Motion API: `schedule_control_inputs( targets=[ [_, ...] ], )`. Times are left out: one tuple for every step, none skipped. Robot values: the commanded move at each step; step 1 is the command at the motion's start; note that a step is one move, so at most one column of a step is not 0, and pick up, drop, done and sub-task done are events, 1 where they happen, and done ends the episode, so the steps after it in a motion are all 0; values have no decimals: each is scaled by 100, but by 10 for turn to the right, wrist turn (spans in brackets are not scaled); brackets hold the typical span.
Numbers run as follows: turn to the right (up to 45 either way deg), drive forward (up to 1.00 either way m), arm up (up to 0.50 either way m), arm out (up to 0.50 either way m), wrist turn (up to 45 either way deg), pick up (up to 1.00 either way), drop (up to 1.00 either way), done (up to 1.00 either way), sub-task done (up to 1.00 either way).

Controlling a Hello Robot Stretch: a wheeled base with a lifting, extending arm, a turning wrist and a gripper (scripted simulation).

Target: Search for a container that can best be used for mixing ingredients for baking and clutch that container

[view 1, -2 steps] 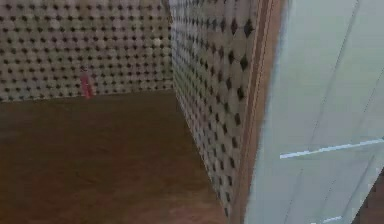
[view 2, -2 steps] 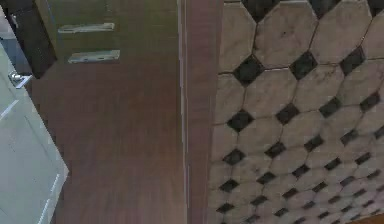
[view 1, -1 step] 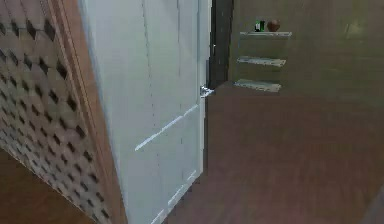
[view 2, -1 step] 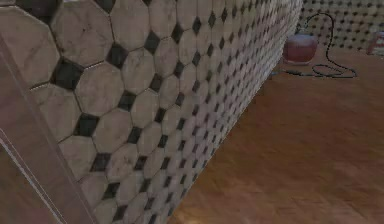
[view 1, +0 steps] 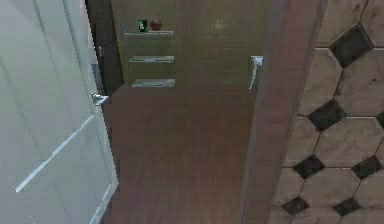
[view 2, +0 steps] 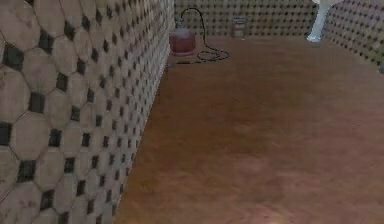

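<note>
You face a doorway: the white door and brown door stand swung aside, leaving passage. Beyond, 3 shelves keep a red thing at the top shelf's middle. Of the claw's state and the mixing container's place, you cannot tell.

I'm in a house, right at a doorway. A white panelled door with a lever handle stands at the forward view's left. Wooden floor runs on to small wall shelves. In the arm side view, patterned wall tiles and a white pedestal base say bathroom. A reddish tub and a black hose sit on its floor.
</note>
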Motion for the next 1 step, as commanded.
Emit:
schedule_control_inputs(
  targets=[
    [0, 100, 0, 0, 0, 0, 0, 0, 0]
  ],
)
